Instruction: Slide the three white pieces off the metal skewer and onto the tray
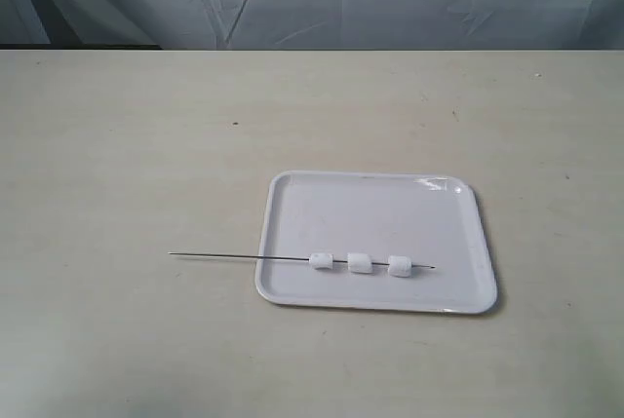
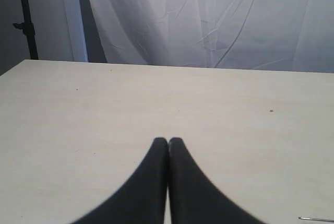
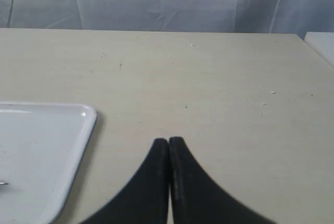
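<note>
Currently, the thin grey metal skewer [image 1: 214,256] lies flat along the near side of the flat white glossy rectangular tray [image 1: 370,176], its long axis roughly parallel to the tray's near rim. Its long bare end sticks out past the tray's rim on the left arm's side and rests on the pale table [image 1: 146,145]. Its short tip stops inside the tray. The three small white marshmallow-like cylinders [image 1: 360,262] are threaded on the part over the tray, in a row with small gaps between them, and look soft and matt.

The left gripper [image 2: 168,141] has its black fingers pressed together on nothing. The skewer's bare tip shows only at the edge of its wrist view, off to one side of the claw. The right gripper [image 3: 168,141] is likewise closed and empty, hanging over the table just beside the tray's corner.

By my reading, the left claw is nearer the overhanging end and the right claw nearer the pieces. Neither arm shows in the exterior view.
</note>
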